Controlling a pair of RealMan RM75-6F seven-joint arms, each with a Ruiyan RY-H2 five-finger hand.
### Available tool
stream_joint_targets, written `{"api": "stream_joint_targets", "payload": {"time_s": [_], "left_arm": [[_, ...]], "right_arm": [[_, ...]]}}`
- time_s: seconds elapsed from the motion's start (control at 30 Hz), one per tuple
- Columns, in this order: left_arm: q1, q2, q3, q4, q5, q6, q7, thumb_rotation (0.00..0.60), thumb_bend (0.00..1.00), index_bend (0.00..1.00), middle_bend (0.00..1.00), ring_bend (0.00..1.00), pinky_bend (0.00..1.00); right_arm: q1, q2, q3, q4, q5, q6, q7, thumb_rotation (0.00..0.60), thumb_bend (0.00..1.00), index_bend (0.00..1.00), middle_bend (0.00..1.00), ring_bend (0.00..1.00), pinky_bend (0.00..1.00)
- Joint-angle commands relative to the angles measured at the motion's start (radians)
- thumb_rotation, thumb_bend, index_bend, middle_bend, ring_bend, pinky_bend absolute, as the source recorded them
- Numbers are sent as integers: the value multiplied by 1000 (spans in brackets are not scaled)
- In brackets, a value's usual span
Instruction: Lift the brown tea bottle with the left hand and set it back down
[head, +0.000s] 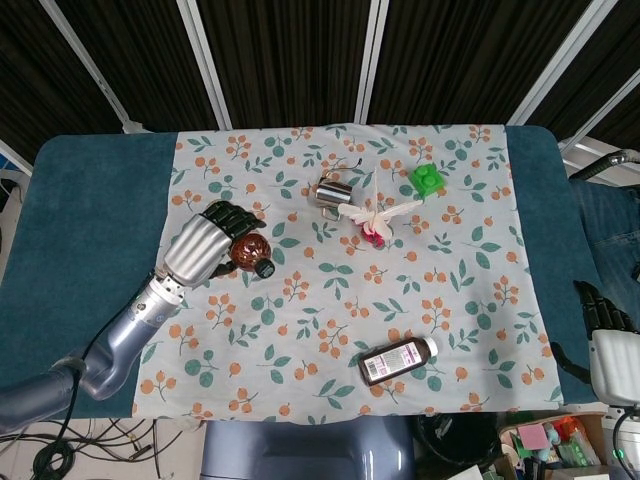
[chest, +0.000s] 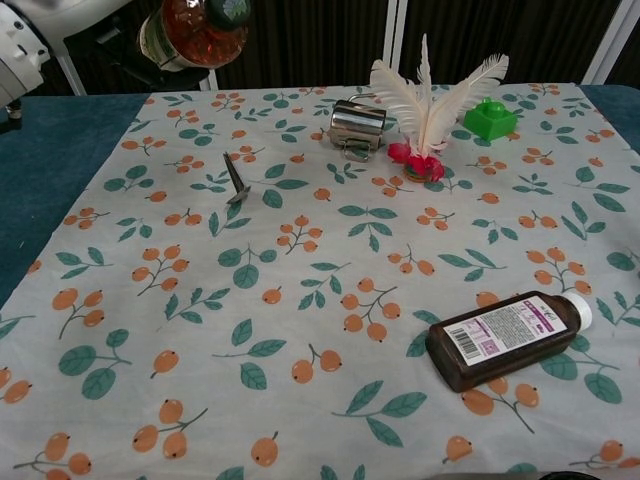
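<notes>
The brown tea bottle (head: 248, 250) is held high above the floral cloth in my left hand (head: 203, 245), over the cloth's left side. It is tilted, with its dark cap (head: 263, 268) pointing toward the near right. In the chest view the brown tea bottle (chest: 192, 28) shows at the top edge, cap toward the camera, and the white wrist and part of my left hand are visible beside it. My right hand (head: 600, 308) hangs off the table's right edge, holding nothing.
A dark medicine bottle (chest: 510, 338) lies on its side at the near right. A metal cup (chest: 357, 127), a feather shuttlecock (chest: 428, 110) and a green block (chest: 490, 118) stand at the back. A small metal tool (chest: 235, 180) lies under the raised bottle.
</notes>
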Motion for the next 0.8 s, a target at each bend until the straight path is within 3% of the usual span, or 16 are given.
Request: {"api": "stream_joint_targets", "payload": {"time_s": [0.03,0.1,0.17,0.23,0.3,0.43,0.6,0.8], "left_arm": [[12,56,-43,-192,-129,-81,-429,600,580,350,382,301,372],[13,162,-84,-381,-226,-207,-829,600,580,350,379,301,372],[0,250,-92,-434,-213,-290,-1048,600,579,351,378,301,372],[-8,295,-95,-456,-189,-331,-1223,600,579,353,378,301,372],[-17,338,-98,-477,-160,-372,-1483,600,580,353,378,301,372],[-37,373,-73,-414,-52,-365,-1903,600,579,353,379,301,377],[-58,354,-28,-310,5,-333,-2117,600,580,342,416,303,414],[-90,319,34,-225,46,-331,-2182,600,580,337,418,307,445]], "right_arm": [[0,0,0,0,1,-1,0,600,174,77,88,176,260],[0,0,0,0,1,0,-1,600,174,77,88,176,260],[0,0,0,1,1,-1,-1,600,174,77,88,176,260],[1,0,0,4,0,-1,-3,600,174,77,88,176,260],[1,-1,0,4,-1,1,-3,600,174,77,88,176,260],[1,-1,0,5,-2,1,-2,600,174,77,88,176,260],[1,-1,0,8,-8,5,-7,600,174,76,88,176,260],[1,-3,0,8,-7,5,-7,600,174,77,88,176,260]]}}
